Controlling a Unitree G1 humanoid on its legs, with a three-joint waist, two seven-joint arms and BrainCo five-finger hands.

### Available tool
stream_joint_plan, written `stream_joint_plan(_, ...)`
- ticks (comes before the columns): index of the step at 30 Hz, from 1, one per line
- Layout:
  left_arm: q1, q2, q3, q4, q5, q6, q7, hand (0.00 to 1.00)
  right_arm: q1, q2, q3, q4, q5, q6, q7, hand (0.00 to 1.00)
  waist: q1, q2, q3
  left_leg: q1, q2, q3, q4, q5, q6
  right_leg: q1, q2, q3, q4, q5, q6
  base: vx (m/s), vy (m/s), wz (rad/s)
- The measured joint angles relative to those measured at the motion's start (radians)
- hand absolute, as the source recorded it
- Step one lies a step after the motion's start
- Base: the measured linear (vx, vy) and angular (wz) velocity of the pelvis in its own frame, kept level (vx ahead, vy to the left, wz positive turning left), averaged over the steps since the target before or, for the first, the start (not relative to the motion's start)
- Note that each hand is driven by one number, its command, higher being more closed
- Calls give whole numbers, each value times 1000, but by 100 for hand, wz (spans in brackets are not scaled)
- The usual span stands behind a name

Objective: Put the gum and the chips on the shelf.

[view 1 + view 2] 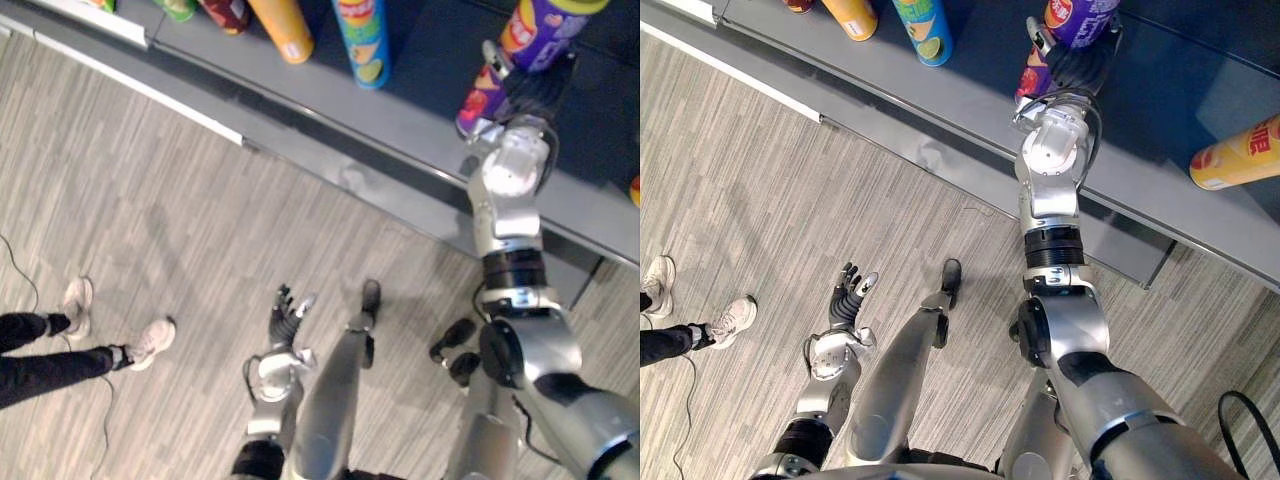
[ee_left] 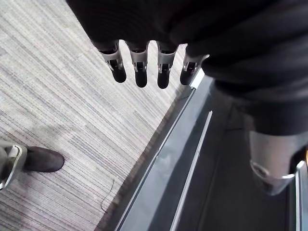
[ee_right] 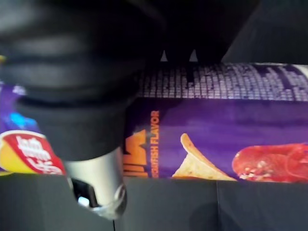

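One purple chips can stands on the shelf, right robot hand clamped round it; left robot hand hangs, fingers straight.

The floor was laid in long grey planks with a fine streaked grain, all running one way. Across the far side ran a low, dark grey shelf, set at a slant to the planks, its flat deck matte and a darker panel rising behind it. A pale strip edged the shelf's foot where it met the floor, and a white rail lay along the deck further back. Even, soft light left a faint sheen on the shelf's front face.
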Motion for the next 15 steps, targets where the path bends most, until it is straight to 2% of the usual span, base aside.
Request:
stream_joint_plan(8,-3,-3,0,-19,-3,1,0,0,0,-20,-8,3,7,1,-14,100,0,0,0,-15,-1,-5,2,14,3,-15,-10,-14,24,-18,-5,37,-59,7)
stream_joint_plan(15,-5,-5,0,-29,-3,1,0,0,18,-12,-4,11,5,-3,-11,100,-3,0,0,-29,8,3,34,-5,-6,-25,-7,-8,33,-25,-11,7,-46,-3)
